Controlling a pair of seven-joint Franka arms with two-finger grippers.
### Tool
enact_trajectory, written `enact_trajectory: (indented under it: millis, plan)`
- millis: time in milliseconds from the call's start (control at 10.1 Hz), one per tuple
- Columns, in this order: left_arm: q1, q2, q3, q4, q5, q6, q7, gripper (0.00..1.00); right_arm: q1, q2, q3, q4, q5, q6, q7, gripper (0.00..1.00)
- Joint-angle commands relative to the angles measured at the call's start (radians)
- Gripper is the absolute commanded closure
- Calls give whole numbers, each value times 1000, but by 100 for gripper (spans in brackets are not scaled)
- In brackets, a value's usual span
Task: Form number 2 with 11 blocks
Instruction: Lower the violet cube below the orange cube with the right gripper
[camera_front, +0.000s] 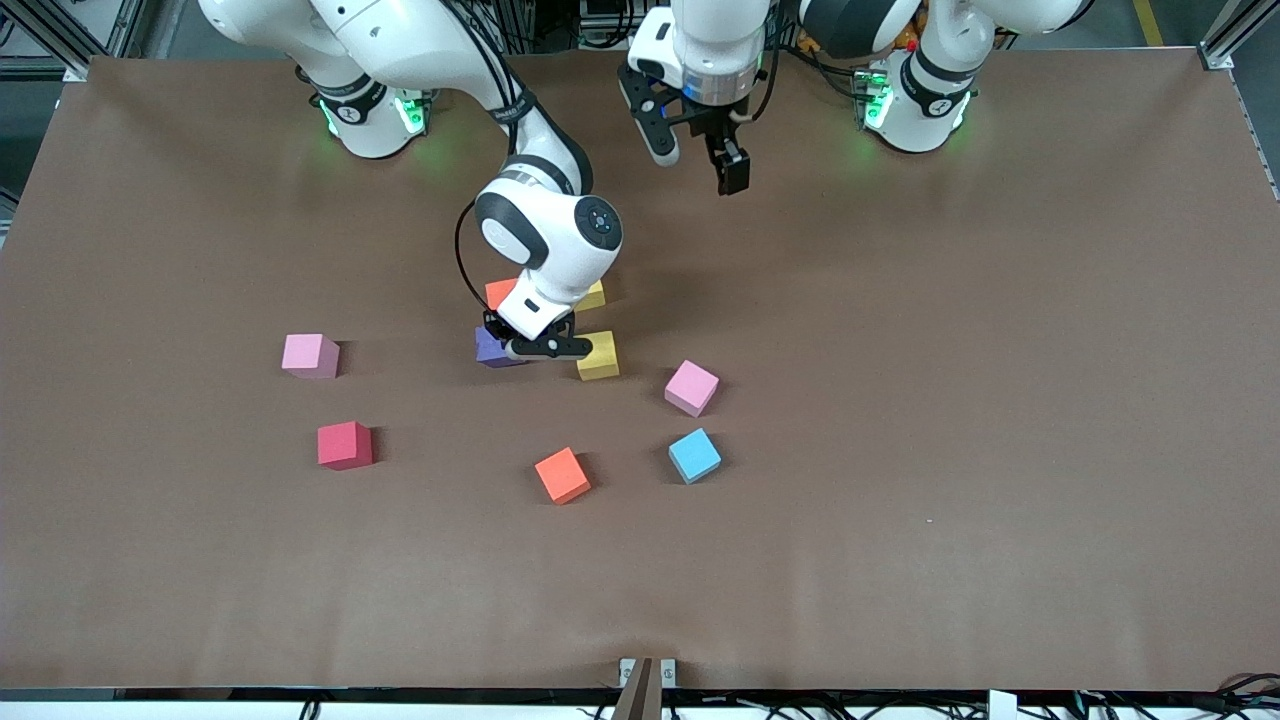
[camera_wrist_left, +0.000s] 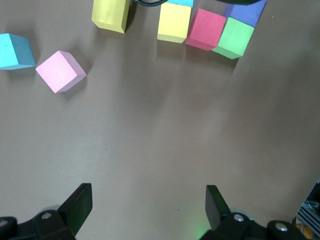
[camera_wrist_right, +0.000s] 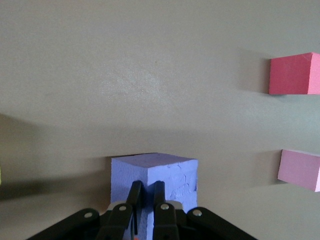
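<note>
My right gripper (camera_wrist_right: 145, 192) holds the purple block (camera_front: 490, 348) between its fingers beside the yellow block (camera_front: 599, 356), while my left gripper (camera_front: 700, 158) waits, fingers wide apart.

purple block (camera_wrist_right: 152, 187), red block (camera_front: 344, 445), light blue block (camera_front: 694, 455), brown table (camera_front: 900, 400)

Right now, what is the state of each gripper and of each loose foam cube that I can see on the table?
Right gripper: fingers shut on the purple foam cube, holding it above the table.
Left gripper: fingers open, empty, waiting above the table.
Two pink foam cubes: loose, flat.
Red foam cube: loose.
Orange foam cube: loose.
Light blue foam cube: loose.
</note>
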Motion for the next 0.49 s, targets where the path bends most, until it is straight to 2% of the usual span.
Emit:
enact_trajectory:
  millis: [0, 394]
  plan:
    - [4, -49, -1, -23, -27, -28, 25, 0, 15, 21, -2, 37, 40, -21, 9, 100]
    - [4, -47, -1, -23, -27, -28, 25, 0, 24, 34, -2, 41, 43, -19, 29, 100]
